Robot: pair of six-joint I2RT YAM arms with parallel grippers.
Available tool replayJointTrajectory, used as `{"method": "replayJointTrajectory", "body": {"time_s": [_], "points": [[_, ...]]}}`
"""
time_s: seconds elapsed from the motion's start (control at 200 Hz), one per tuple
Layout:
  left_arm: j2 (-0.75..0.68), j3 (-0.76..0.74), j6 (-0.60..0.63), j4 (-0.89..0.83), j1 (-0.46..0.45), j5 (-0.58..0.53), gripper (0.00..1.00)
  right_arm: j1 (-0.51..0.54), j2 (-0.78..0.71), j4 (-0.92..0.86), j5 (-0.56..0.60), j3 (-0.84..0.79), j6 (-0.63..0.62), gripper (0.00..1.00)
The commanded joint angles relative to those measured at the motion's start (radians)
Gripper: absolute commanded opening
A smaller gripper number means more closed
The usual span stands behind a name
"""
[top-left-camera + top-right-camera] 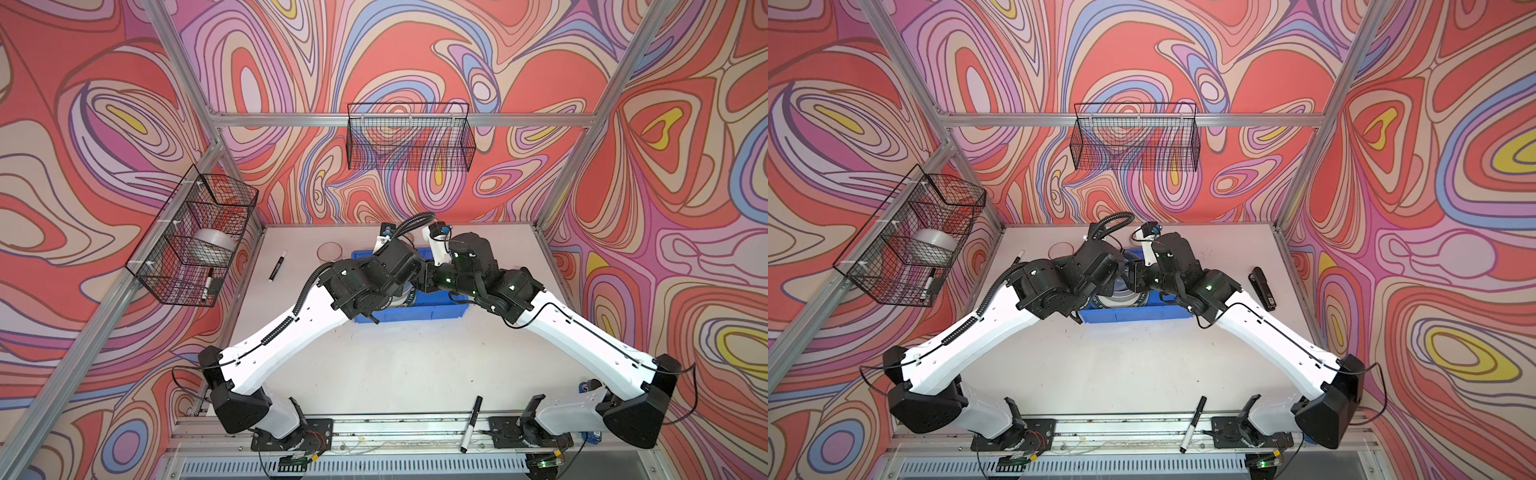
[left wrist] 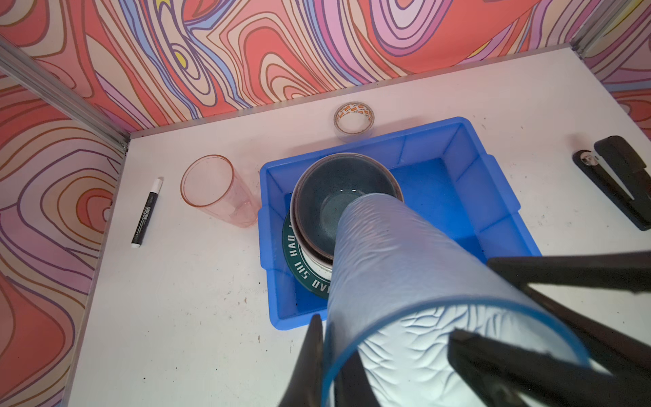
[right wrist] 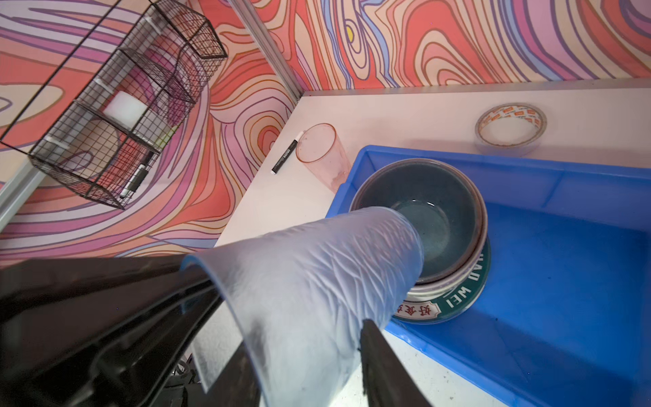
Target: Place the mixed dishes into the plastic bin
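Bright even light washing the tabletop (image 1: 395,365), small glint shining in the dark blue bowl (image 2: 317,197), wrist-view edges bowing

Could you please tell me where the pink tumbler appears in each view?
Top view: pink tumbler stands left of the bin's far corner.
Top view: pink tumbler in the same place.
Left wrist: pink tumbler between marker and bin.
Right wrist: pink tumbler between marker and bin.
Shared landmark: the blue bin.

I see the bluish tumbler (image 2: 405,282) tilted, base toward the dark blue bowl (image 2: 327,197) stacked on the lettered plate (image 2: 299,260), left in the blue bin (image 2: 475,197). The pink tumbler (image 2: 218,190) stands upright just left.
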Motion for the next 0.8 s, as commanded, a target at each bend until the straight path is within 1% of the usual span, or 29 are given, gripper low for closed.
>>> {"method": "replayJointTrajectory", "body": {"time_s": [0.0, 0.115, 0.2, 0.361, 0.571, 0.686, 0.796], "points": [[0.004, 0.030, 0.011, 0.047, -0.010, -0.023, 0.00, 0.006, 0.017, -0.003, 0.046, 0.034, 0.001, 0.41], [0.002, 0.024, 0.027, 0.065, -0.013, -0.010, 0.00, 0.006, 0.018, -0.007, 0.069, 0.030, 0.002, 0.33], [-0.002, 0.014, 0.039, 0.086, -0.015, 0.011, 0.00, 0.007, 0.014, -0.001, 0.075, 0.023, 0.005, 0.25], [-0.019, -0.024, 0.036, 0.128, -0.015, 0.053, 0.03, 0.007, 0.014, 0.007, 0.082, 0.018, 0.014, 0.12], [-0.045, -0.052, 0.021, 0.152, -0.014, 0.103, 0.07, 0.005, 0.012, 0.010, 0.086, 0.010, 0.018, 0.03], [-0.059, -0.068, 0.009, 0.153, -0.015, 0.126, 0.14, 0.006, 0.000, 0.007, 0.097, 0.002, 0.020, 0.00], [-0.074, -0.087, 0.000, 0.157, -0.014, 0.150, 0.18, 0.006, -0.013, 0.000, 0.106, -0.003, 0.019, 0.00]]}}
